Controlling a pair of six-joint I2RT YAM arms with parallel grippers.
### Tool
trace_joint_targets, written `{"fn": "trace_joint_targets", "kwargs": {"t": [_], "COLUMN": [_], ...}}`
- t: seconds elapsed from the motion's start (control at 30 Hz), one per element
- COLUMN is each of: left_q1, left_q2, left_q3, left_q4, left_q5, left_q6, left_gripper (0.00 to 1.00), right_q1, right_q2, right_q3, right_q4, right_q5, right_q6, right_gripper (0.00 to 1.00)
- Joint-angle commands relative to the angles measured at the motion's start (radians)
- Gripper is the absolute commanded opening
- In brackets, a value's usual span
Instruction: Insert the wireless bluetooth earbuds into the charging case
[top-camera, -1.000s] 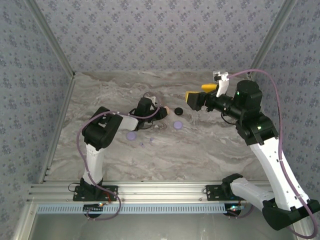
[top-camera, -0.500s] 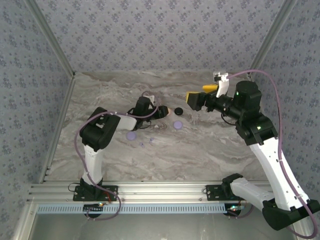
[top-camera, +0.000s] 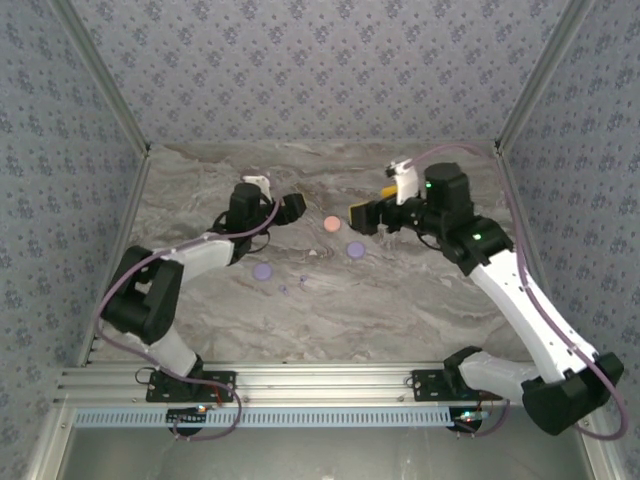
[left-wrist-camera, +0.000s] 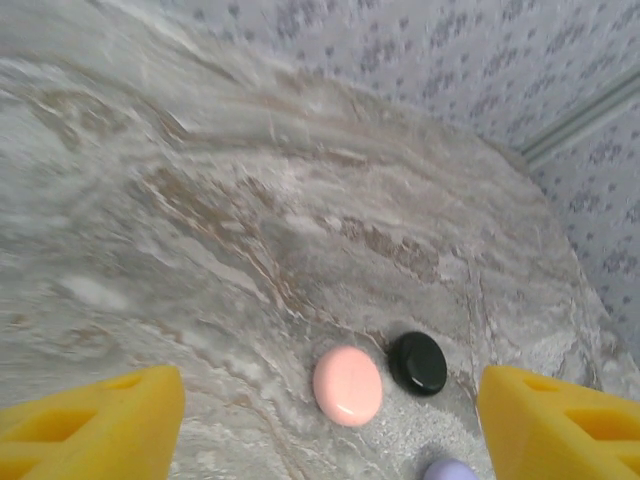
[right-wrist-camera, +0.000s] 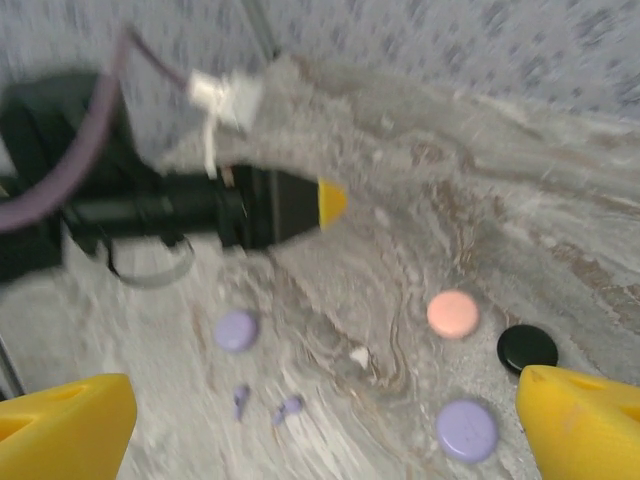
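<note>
Marbled tabletop (top-camera: 420, 300), left jaws spread wide, right jaws spread wide, empty

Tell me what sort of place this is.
Probably a robotics test cell: a marble-patterned table boxed in by patterned wall panels, with the left arm and right arm bolted to an aluminium rail at its near edge.

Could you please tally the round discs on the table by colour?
Pink disc: 1
Black disc: 1
Lilac discs: 2
Total: 4
</note>
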Motion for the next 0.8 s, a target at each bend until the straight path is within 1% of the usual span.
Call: {"fn": "trace_joint_targets", "kwargs": {"t": [0.0, 0.13, 0.23, 0.47, 0.6, 0.77], "left_q1": [0.041, 0.089, 0.133, 0.261, 0.33, 0.382], "left_q2": [-0.104, -0.24, -0.333, -0.515, -0.587, -0.652], "left_q3": [-0.06, -0.113, -0.139, -0.221, -0.264, -0.308], "left_q4": [-0.062, -0.14, -0.223, -0.332, -0.374, -0.399], "left_q5": [-0.04, -0.071, -0.085, -0.083, -0.079, -0.074], "left_q6": [0.027, 0.044, 0.049, 0.017, 0.001, -0.01], "left_gripper": [0.79, 0.85, 0.88, 0.95, 0.97, 0.99], "right_q1": [0.07, 0.162, 0.217, 0.316, 0.354, 0.397], "right_q2": [0.068, 0.194, 0.299, 0.531, 0.656, 0.806], "right_q3": [-0.031, -0.016, 0.005, 0.086, 0.14, 0.236], "right_q4": [-0.003, -0.004, 0.011, 0.124, 0.21, 0.23], "right_q5": [0.049, 0.047, 0.039, 0.077, 0.077, 0.107], "right_q6": [-0.244, -0.464, -0.582, -0.654, -0.634, -0.624], "right_gripper": [1.0, 1.0, 1.0, 1.0, 1.0, 1.0]}}
